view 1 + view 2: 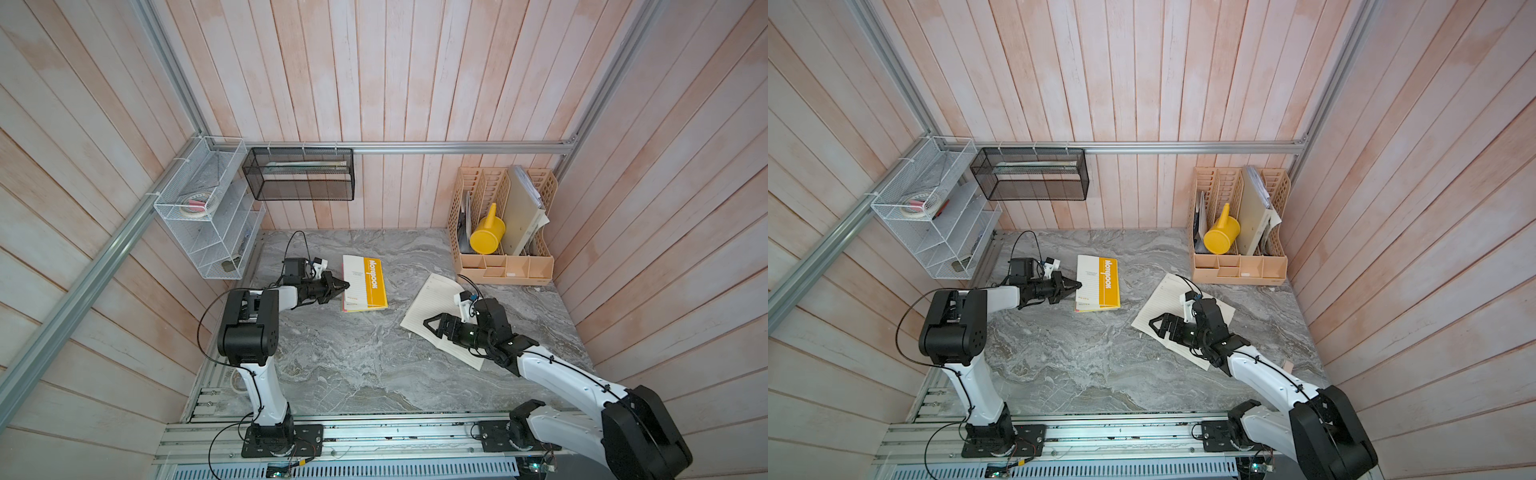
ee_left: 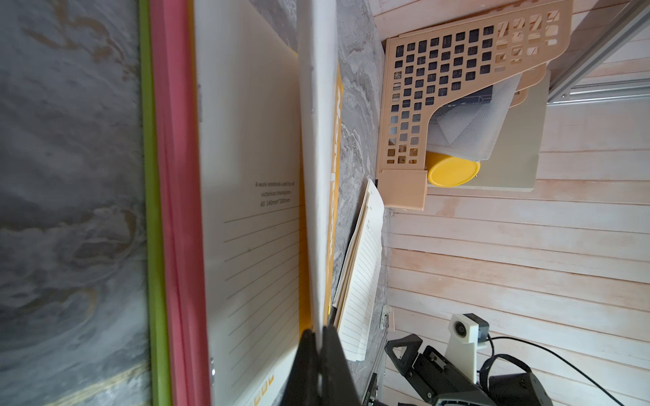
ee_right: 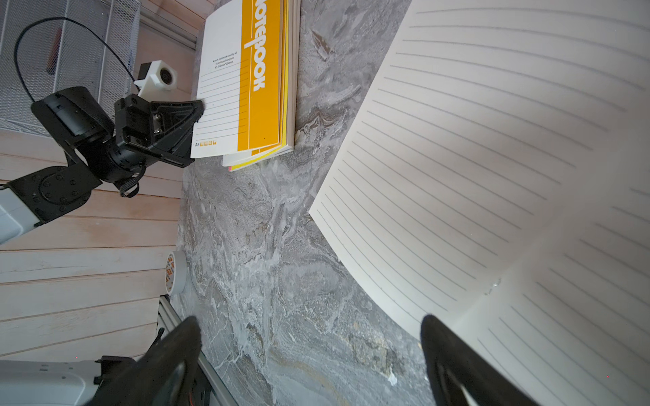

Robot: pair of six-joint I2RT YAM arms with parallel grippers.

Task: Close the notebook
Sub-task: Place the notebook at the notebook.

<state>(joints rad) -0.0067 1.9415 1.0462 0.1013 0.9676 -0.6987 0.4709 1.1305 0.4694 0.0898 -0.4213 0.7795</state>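
— Black fingers (image 2: 304, 365) of your left hand (image 2: 318, 337) sit closest to the wrist lens, pressed together on a thin white edge. That hand is clenched, and what it grips is the white long side of the yellow notebook (image 1: 372, 282).

— Cover only, or the whole book?

— Only the cover. The pinched edge rides a little above a printed, lined sheet (image 2: 253, 228) beneath it, so something is not yet flat. A pink book (image 2: 177, 175) and a green book (image 2: 150, 175) lie under it in one pile.

— Which way does it lie?

— On the surface (image 1: 353, 365), left of centre, towards the back wall (image 1: 374, 83). From your left hand it stretches towards the middle: white strip at the fingers, yellow band on the far side. Its long sides run front to back, so your hand meets them square, about halfway along.

— And the other arm?

— Your right hand (image 1: 430, 327) hangs spread wide, holding nothing, well apart from the yellow notebook, over a lined notebook (image 1: 434, 297) lying open on the right. Your left arm is plainly the nearer one.

— Next?

— By my reading you are near the end of the fold. Lower the edge straight down onto the pile; a sideways drag could slide the top book off the others. Then release.
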